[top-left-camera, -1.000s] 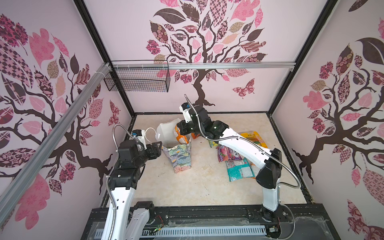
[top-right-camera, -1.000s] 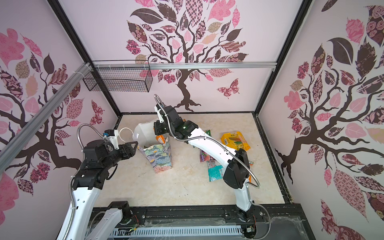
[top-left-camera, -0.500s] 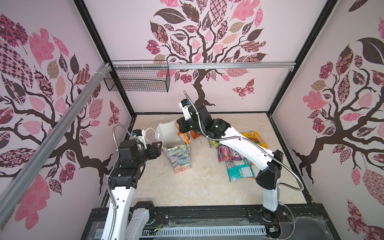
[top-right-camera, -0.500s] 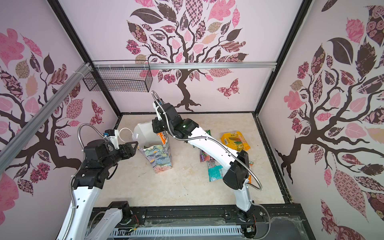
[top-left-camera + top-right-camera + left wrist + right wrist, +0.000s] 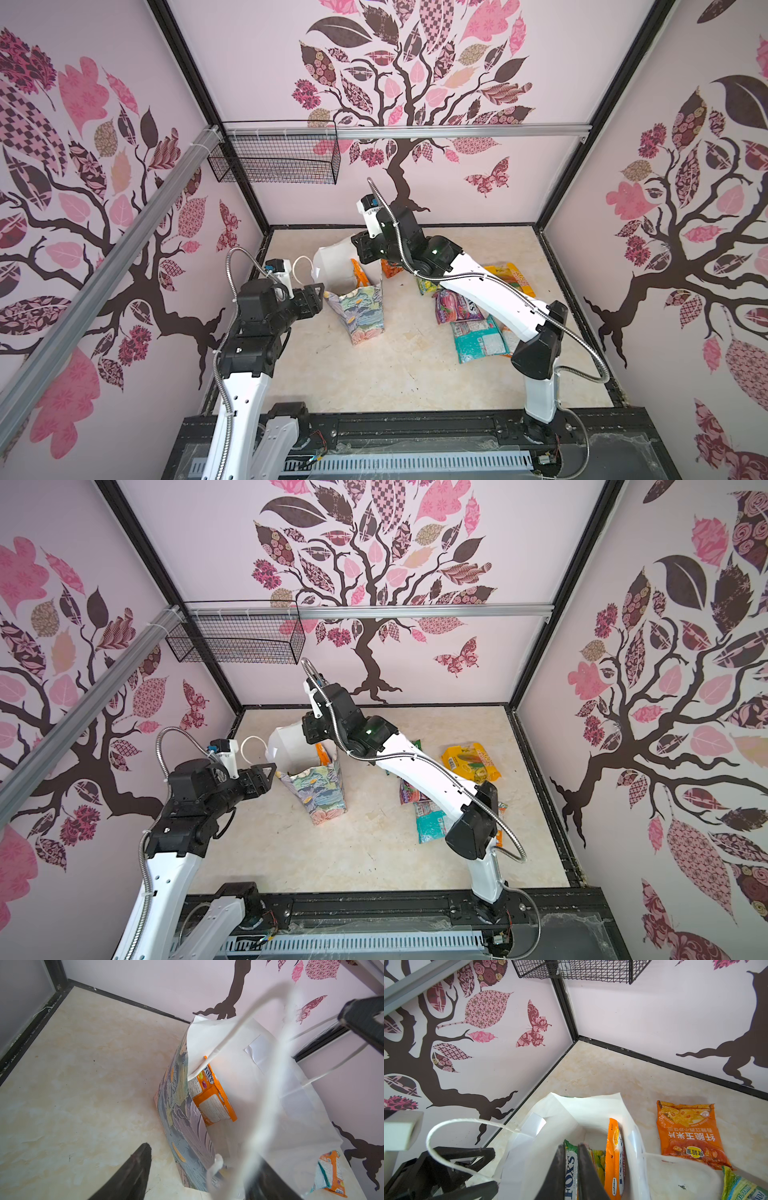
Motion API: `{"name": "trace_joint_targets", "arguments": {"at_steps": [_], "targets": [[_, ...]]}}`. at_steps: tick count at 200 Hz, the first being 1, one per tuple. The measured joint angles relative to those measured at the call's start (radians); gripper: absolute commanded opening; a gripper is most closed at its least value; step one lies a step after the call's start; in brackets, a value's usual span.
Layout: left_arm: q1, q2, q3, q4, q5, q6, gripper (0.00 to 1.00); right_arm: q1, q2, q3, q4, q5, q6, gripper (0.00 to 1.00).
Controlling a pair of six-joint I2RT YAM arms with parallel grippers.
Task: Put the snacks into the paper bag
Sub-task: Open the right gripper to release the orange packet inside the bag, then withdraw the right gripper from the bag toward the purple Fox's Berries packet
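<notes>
The paper bag [image 5: 361, 311] [image 5: 320, 796] stands upright at centre left, floral outside, white inside. My right gripper [image 5: 571, 1145] [image 5: 365, 253] is above its mouth. Its jaws stand a narrow gap apart with a green snack packet [image 5: 566, 1144] in the bag beyond them. An orange packet [image 5: 613, 1157] [image 5: 212, 1105] stands on edge inside the bag. My left gripper [image 5: 318, 291] [image 5: 203, 1155] is open, astride the bag's near corner, with a white cord handle [image 5: 467, 1122] looped over it. More snacks lie to the right: orange [image 5: 691, 1136], yellow [image 5: 515, 278], purple [image 5: 457, 305], teal [image 5: 478, 340].
A black wire basket [image 5: 274, 160] hangs on the back wall at the left, under an aluminium rail [image 5: 457, 131]. Papered walls close in three sides. A black frame [image 5: 415, 428] runs along the front edge. My right arm [image 5: 490, 291] stretches over the loose snacks.
My right gripper has shifted slightly left over the bag's mouth. The left arm and the bag have stayed where they were.
</notes>
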State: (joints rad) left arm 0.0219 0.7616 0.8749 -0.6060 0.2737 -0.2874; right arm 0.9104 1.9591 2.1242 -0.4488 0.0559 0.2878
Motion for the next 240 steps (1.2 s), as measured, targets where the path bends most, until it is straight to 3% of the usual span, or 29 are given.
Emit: {"name": "trace_joint_targets", "arguments": {"at_steps": [70, 123, 154, 192, 222, 240], "targets": [[0.0, -0.002, 0.0, -0.004, -0.025, -0.005, 0.74, 0.046, -0.028, -0.043, 0.013, -0.019, -0.023, 0.27], [0.002, 0.003, 0.035, -0.01, -0.06, -0.03, 0.77, 0.049, -0.395, -0.578, 0.211, -0.026, 0.038, 0.29], [0.002, 0.093, 0.155, -0.008, -0.095, -0.024, 0.77, 0.048, -0.544, -0.719, 0.283, -0.005, 0.046, 0.29], [0.002, 0.157, 0.212, 0.002, -0.103, -0.023, 0.7, 0.034, -0.623, -0.856, 0.348, 0.027, 0.047, 0.3], [0.002, 0.18, 0.214, 0.0, -0.078, -0.008, 0.53, -0.026, -0.632, -0.943, 0.371, 0.006, 0.06, 0.3], [0.002, 0.187, 0.22, -0.007, -0.051, 0.0, 0.51, -0.052, -0.632, -0.961, 0.37, -0.006, 0.065, 0.3]]}}
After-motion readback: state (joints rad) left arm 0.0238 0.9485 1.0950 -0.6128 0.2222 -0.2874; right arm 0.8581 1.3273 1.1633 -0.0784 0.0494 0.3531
